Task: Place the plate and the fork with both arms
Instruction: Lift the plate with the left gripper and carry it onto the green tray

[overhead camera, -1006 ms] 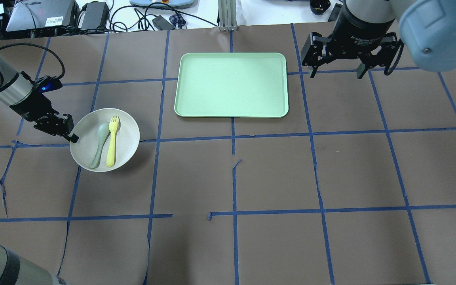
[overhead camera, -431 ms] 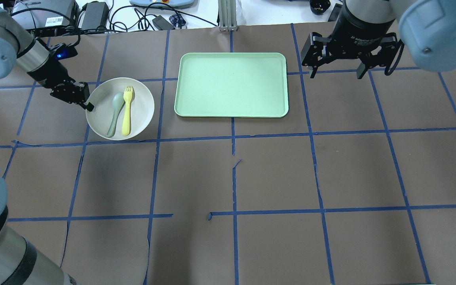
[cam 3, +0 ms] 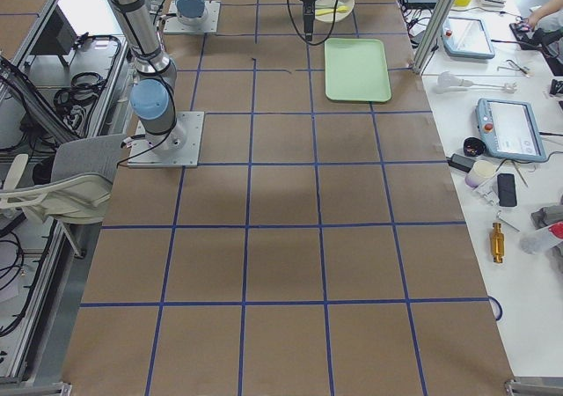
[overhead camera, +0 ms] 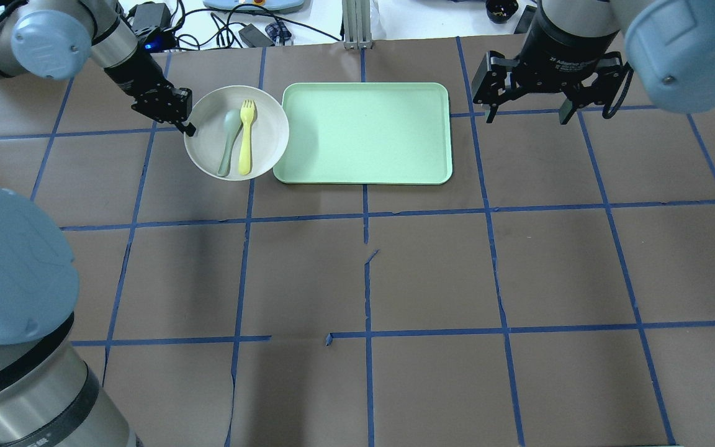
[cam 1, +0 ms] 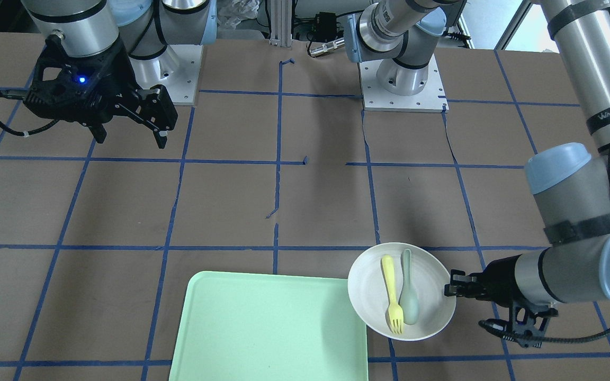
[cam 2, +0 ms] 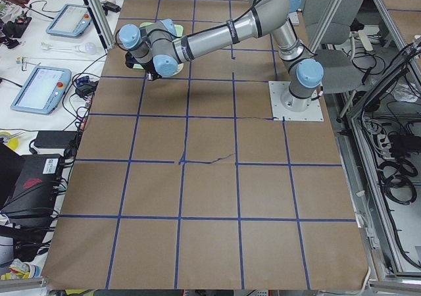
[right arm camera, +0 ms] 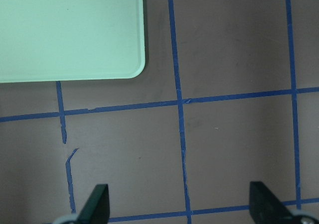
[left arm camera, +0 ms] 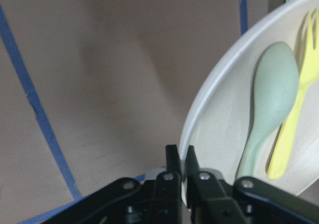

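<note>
Closest in, the left gripper [left arm camera: 180, 159] has its two fingers pressed together on the thin rim of the plate [overhead camera: 269, 133], one finger on each face. An edge pinch is about the only hold a shallow plate offers. It seems to keep the plate near level, since what lies in it looks undisturbed.

Further in, the fork [overhead camera: 246, 138] lies across the middle of the plate with its tines pointing away from the robot. The spoon [overhead camera: 228, 143] lies right alongside it, on the side away from the tray [overhead camera: 364, 133]. Both ride as cargo, so one carry brings fork and plate together.

The plate is at the tray's short side on the robot's left, and its edge just overlaps the tray's rim. A soft shadow on the tray suggests the plate is held above it rather than resting, though that is not certain. I judge the step to be bringing the plate onto the tray.

Beyond the tray's opposite short side, the right gripper [overhead camera: 525, 117] hangs over the bare table [overhead camera: 432, 267] with its fingers spread wide and nothing between them. It is probably placed there to reach for the fork once the plate is down.
</note>
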### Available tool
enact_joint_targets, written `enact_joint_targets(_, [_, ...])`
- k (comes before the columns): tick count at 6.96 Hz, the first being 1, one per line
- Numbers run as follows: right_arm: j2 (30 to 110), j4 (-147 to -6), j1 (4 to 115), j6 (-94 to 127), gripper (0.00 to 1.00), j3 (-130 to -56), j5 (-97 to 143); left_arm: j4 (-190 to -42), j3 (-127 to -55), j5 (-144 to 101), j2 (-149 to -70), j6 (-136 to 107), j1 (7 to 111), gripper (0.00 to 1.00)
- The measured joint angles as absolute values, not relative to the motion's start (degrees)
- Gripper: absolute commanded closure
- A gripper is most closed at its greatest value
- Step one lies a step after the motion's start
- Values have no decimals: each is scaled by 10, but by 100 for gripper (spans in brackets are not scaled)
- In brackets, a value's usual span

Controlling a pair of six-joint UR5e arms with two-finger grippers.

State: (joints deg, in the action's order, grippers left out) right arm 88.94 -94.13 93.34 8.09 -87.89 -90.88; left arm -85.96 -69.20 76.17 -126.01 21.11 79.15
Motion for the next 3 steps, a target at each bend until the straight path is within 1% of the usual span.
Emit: enact_joint_targets(3, [889,-941,933,81,0,-879,-909,-859,-597,742,-1331,101,875,100])
